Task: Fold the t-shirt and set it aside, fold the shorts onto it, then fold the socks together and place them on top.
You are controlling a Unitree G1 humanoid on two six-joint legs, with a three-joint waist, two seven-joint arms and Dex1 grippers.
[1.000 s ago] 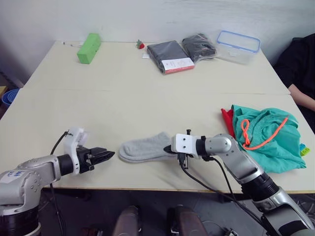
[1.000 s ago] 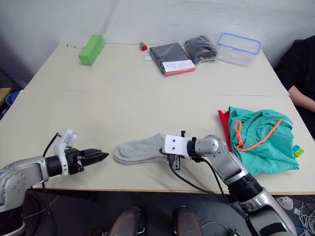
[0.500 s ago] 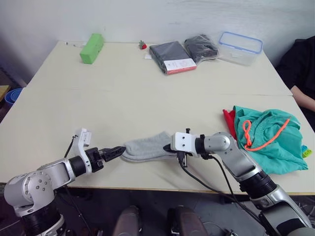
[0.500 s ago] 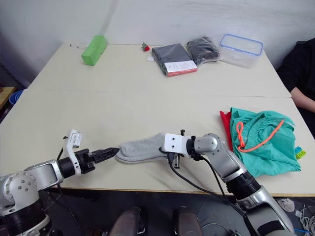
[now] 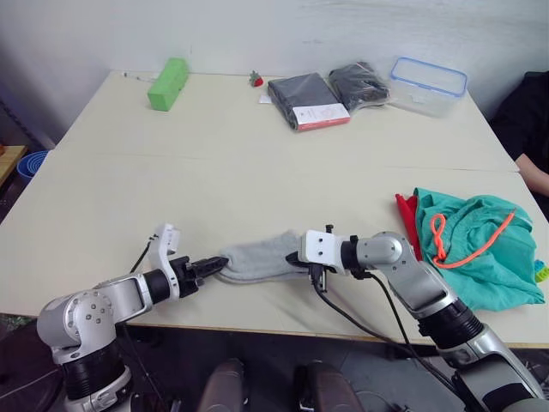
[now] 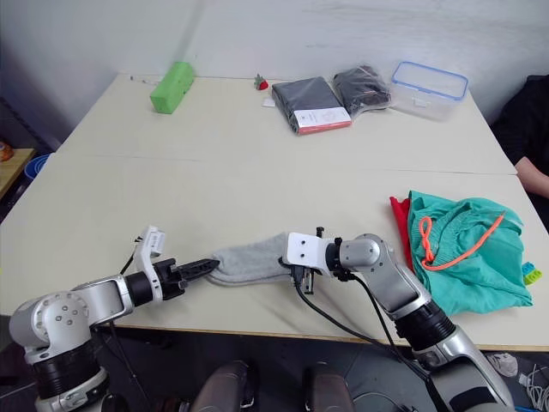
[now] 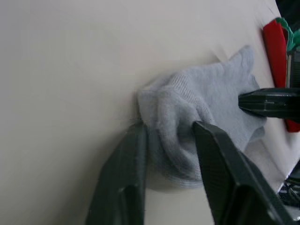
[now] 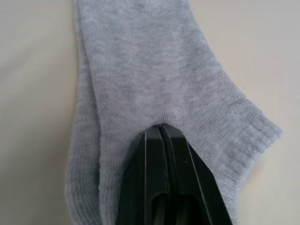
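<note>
**Socks in hand, 2 garments already stacked**

The t-shirt [image 5: 403,212] and the shorts [image 5: 476,253] look finished: the red shirt lies at the robot's right on the table [image 5: 214,163], with only an edge of it peeking out from under the teal shorts, whose orange drawstring [image 5: 463,239] loops across the top. The shorts sit rather loosely bunched, so how neat the fold is cannot be judged.

What is left, by my reading, is the last step. The socks [image 5: 262,260] lie near the front edge of the table, well apart from the stack, 1 over the other. The right gripper [image 8: 161,129] has its fingers pressed together on the cuff end. The left gripper [image 7: 168,133] has its fingers a narrow way apart around the bunched toe end, touching the knit; I cannot tell whether it has a firm pinch. The pair must be folded over, then carried to the top of the shorts.

Count: 1 t-shirt, 1 pair of shorts, 2 socks, 2 grippers. At the far side: 1 green block [image 5: 168,83], 2 dark packaged garments [image 5: 307,100], 1 clear lidded box [image 5: 427,84].
</note>
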